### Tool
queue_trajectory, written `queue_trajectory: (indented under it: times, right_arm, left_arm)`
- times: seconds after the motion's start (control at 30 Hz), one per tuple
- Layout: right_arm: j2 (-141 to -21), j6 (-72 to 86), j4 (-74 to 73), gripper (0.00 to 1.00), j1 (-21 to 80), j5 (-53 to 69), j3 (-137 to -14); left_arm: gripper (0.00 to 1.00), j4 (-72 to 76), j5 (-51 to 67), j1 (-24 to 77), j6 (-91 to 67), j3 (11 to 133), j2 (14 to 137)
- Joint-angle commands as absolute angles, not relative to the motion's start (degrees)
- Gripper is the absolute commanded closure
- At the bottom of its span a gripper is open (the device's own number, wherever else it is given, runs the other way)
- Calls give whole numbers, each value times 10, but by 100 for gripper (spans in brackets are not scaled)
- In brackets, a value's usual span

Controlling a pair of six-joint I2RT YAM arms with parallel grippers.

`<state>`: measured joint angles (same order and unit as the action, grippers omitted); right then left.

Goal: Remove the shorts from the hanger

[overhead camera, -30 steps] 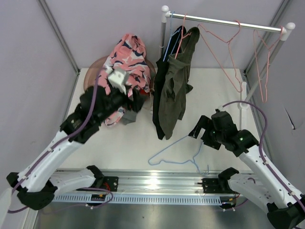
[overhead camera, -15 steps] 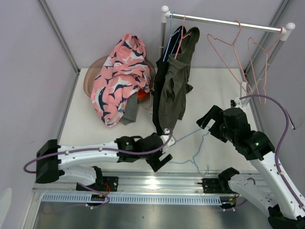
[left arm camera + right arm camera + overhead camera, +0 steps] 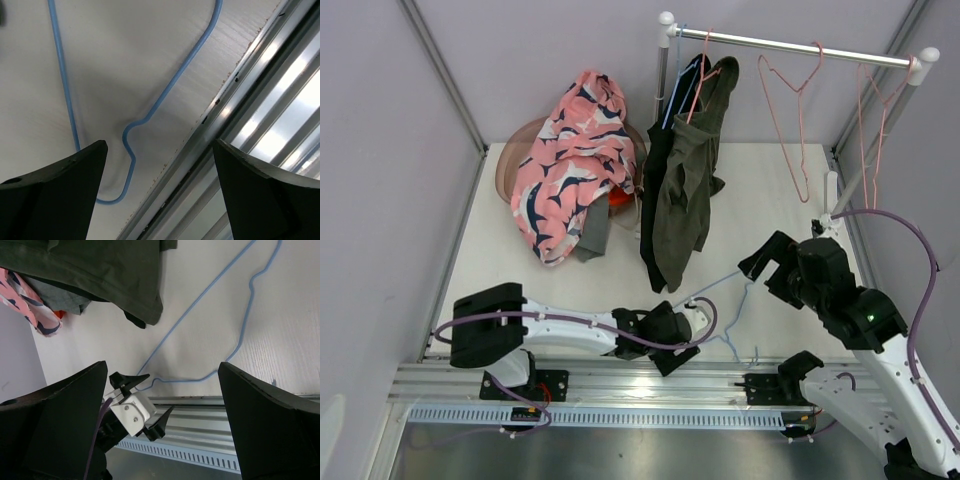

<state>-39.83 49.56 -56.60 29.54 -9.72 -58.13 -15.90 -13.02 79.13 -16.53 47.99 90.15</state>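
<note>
The left claw is spread wide with nothing between its fingers. It sits low over the near edge of the table, with the arm stretched out flat across the front. Right under it lies the blue hanger, flat on the tabletop, its kinked wire showing in the gap between the two fingers. Whether the claw is touching the wire, I cannot tell. Just nearer than that runs the metal track, shining along the table's near edge.

Over on the right, the right claw is also at full spread and carrying nothing. It hangs above the table, pointed down and left at the blue hanger's long straight side, and it's apart from the wire.

Now out to the shorts. Far left, the pink patterned shorts are heaped on a brownish basket and spill over its near rim. A scrap of orange shorts peeks out at the right side of the heap, and a grey-green pair pokes out below. Two are up on the rail at the far side: the black shorts and the olive shorts, side by side at its left end, with their hems close to the table. To the right on the same rail dangle two bare pink hangers.
</note>
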Motion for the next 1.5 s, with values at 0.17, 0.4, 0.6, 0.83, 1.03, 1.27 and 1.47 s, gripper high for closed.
queue_trajectory:
  times: [0.17, 0.4, 0.6, 0.83, 1.03, 1.27, 1.47]
  right_arm:
    - [-385, 504, -576, 0, 298, -103, -573]
    - [-385, 506, -575, 0, 299, -104, -565]
    - [-385, 507, -576, 1, 298, -105, -565]
    - [-373, 512, -585, 1, 298, -111, -563]
    - [-359, 519, -600, 0, 298, -116, -565]
    - [-347, 522, -625, 1, 298, -136, -589]
    - [-348, 520, -645, 0, 297, -170, -624]
  left_arm:
    - [7, -109, -159, 796, -152, 525, 966]
    - [30, -105, -106, 795, -164, 536, 995]
    - [53, -102, -82, 795, -176, 505, 967]
    - [87, -91, -63, 802, -187, 468, 953]
    - [100, -85, -52, 812, -193, 460, 948]
    - [100, -161, -40, 818, -183, 535, 848]
    - [100, -230, -25, 817, -162, 665, 751]
